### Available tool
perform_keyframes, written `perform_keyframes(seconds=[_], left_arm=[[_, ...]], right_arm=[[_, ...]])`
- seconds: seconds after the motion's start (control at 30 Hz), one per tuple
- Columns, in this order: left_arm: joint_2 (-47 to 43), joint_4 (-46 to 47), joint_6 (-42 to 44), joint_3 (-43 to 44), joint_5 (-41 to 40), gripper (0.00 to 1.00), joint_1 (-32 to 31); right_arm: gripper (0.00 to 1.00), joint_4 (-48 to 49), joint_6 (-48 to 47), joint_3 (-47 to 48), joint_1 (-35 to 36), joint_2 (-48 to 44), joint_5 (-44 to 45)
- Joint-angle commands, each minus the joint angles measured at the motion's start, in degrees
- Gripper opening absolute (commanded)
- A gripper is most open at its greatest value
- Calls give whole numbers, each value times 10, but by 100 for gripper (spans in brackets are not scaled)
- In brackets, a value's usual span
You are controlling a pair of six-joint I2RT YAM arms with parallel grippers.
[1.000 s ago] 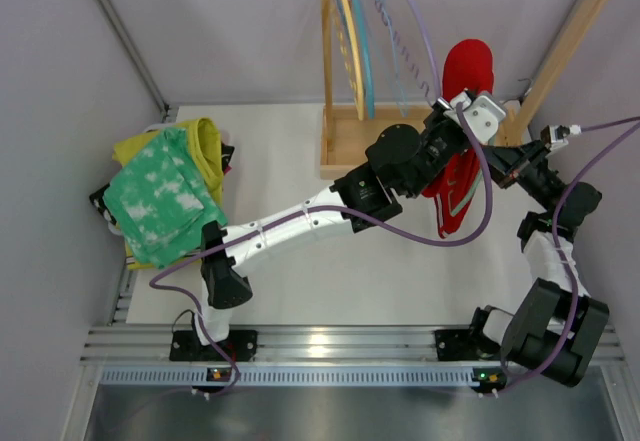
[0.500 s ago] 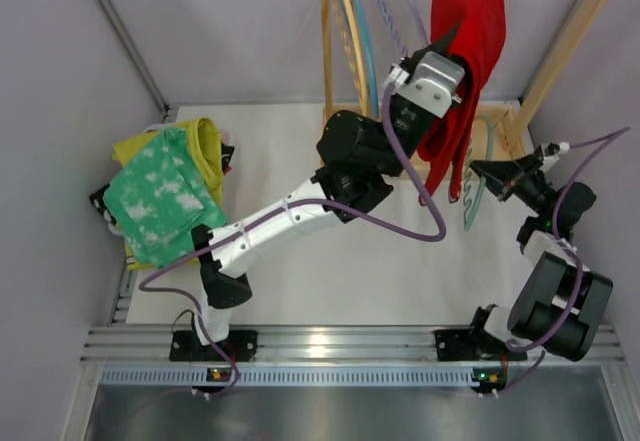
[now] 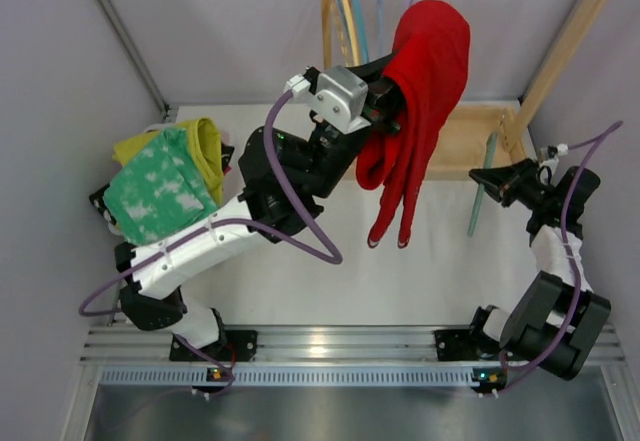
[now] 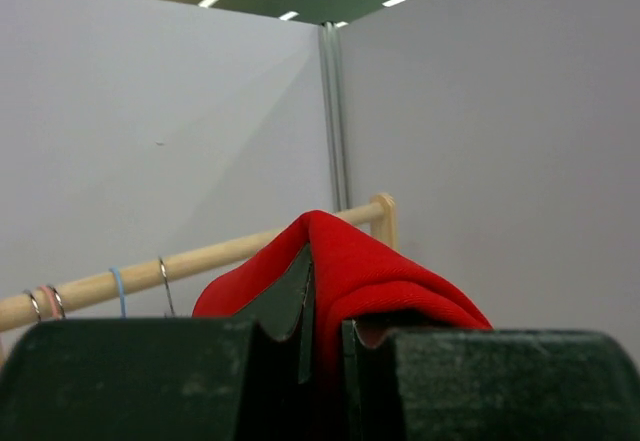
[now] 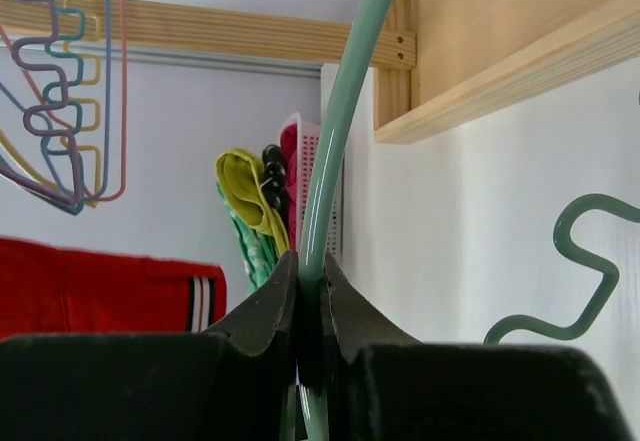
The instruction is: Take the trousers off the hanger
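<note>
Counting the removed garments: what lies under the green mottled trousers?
The mustard-yellow trousers lie under the green trousers, only their edges showing. Dark cloth beneath sticks out at the sides.

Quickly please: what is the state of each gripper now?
Left gripper: closed on the red trousers.
Right gripper: closed on the green hanger.

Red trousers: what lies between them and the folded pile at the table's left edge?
In the top external view, the left arm's black joints span that stretch, above white tabletop, between the red trousers and the green mottled trousers.
</note>
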Motion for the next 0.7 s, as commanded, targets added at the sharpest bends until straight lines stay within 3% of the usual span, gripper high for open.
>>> perform_keyframes(seconds=[0.0, 0.3, 0.57, 0.67], left_arm=[[-91, 9, -100, -44, 60, 0, -2], [-189, -93, -133, -201, 32, 0, -2], [-266, -149, -118, -267, -81, 0, -2], [-300, -161, -115, -304, -87, 0, 0]], right_arm=[[0, -32, -53, 29, -5, -16, 11], [0, -47, -55, 35, -5, -25, 16], [0, -84, -79, 53, -5, -27, 22], [0, -84, -81, 59, -5, -26, 22]])
